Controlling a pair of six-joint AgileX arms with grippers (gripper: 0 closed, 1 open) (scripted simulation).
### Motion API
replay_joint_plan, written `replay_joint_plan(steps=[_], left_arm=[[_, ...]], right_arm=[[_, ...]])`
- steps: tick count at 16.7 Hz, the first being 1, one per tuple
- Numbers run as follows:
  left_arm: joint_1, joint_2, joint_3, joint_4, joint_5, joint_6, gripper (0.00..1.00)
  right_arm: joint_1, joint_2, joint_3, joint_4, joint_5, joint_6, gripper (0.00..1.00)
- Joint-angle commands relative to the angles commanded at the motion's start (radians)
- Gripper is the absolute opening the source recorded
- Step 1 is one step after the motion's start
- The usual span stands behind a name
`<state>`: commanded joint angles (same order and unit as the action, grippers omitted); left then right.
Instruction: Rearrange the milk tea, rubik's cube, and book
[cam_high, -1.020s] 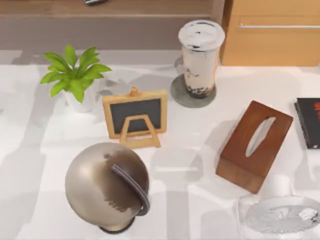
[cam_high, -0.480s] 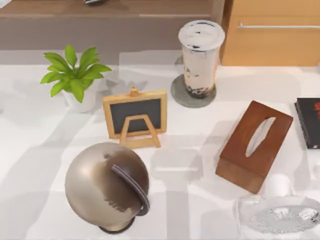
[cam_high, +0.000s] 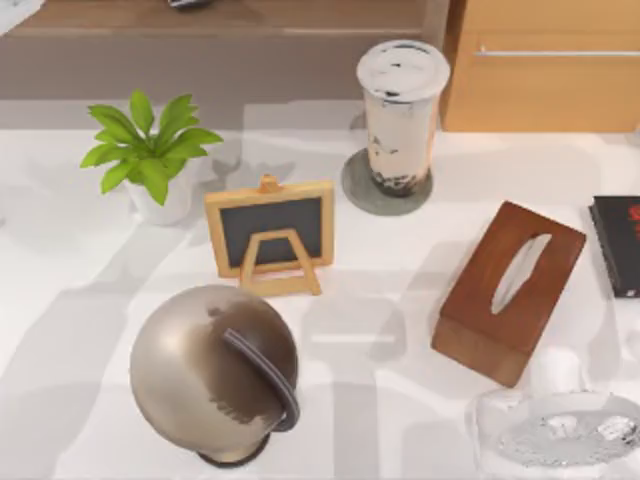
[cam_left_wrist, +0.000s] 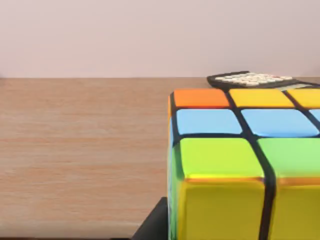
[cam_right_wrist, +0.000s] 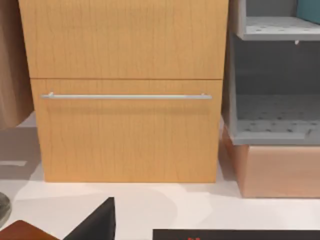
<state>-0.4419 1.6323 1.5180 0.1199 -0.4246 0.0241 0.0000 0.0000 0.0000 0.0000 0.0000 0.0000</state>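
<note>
milk tea (cam_high: 401, 112) standing upright on grey coaster (cam_high: 360, 192) at the back of the white worktop (cam_high: 380, 300), untouched by the look of it. rubik's cube (cam_left_wrist: 245, 165) up close in the left wrist view, held in the left gripper in front of a wooden shelf (cam_left_wrist: 80, 150) near a calculator (cam_left_wrist: 250, 78). cannot tell the right gripper's state. probably midway: cube still in the left gripper, tea and book to go.

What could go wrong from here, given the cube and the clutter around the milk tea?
1. The rubik's cube is held in the left gripper right against the wrist camera, in front of a wooden surface; a calculator lies just behind, so a push could knock it.
2. The milk tea stands tall on a coaster; the chalkboard and tissue box crowd any approach, so it may tip.
</note>
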Motion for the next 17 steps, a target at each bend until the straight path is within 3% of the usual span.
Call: replay_joint_plan(steps=[7, 12, 17], left_arm=[[0.078, 0.121, 0.209, -0.028, 0.014, 0.068, 0.0], [0.088, 0.277, 0.415, -0.059, 0.072, 0.028, 0.0], [0.079, 0.375, 0.472, -0.097, 0.101, -0.009, 0.0]], right_arm=[[0.0, 0.0, 0.0, 0.0, 0.0, 0.0, 1.0], [0.0, 0.0, 0.0, 0.0, 0.0, 0.0, 1.0], [0.0, 0.0, 0.0, 0.0, 0.0, 0.0, 1.0]])
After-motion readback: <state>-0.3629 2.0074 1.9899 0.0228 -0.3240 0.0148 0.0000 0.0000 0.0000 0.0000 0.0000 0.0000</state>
